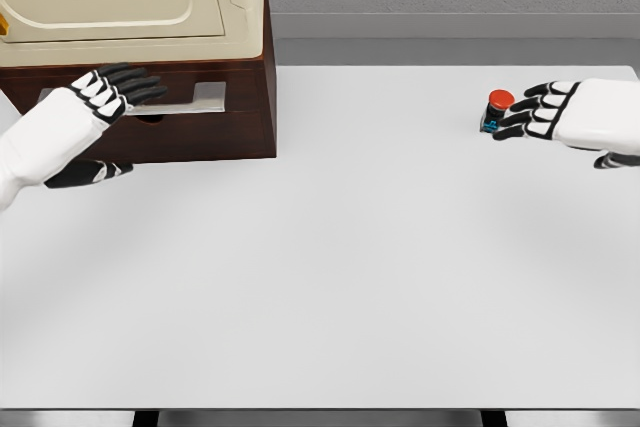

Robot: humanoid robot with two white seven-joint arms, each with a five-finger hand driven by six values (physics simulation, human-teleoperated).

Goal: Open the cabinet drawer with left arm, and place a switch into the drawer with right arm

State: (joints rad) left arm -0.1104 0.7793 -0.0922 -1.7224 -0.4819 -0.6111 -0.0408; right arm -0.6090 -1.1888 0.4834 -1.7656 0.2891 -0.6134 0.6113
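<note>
At the cabinet [140, 57], the left hand [105, 95] reaches its spread fingers over the drawer handle [185, 99]; the drawer looks shut. Far right of the cabinet, the right hand [560, 112], fingers open, touches the red-capped switch [497, 110] on the table [350, 277]. Next: grip and pull.

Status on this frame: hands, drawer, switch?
Left hand open at the dark wooden cabinet drawer, shut. Right hand open beside the red-capped switch, ungrasped. White table between unobstructed.
</note>
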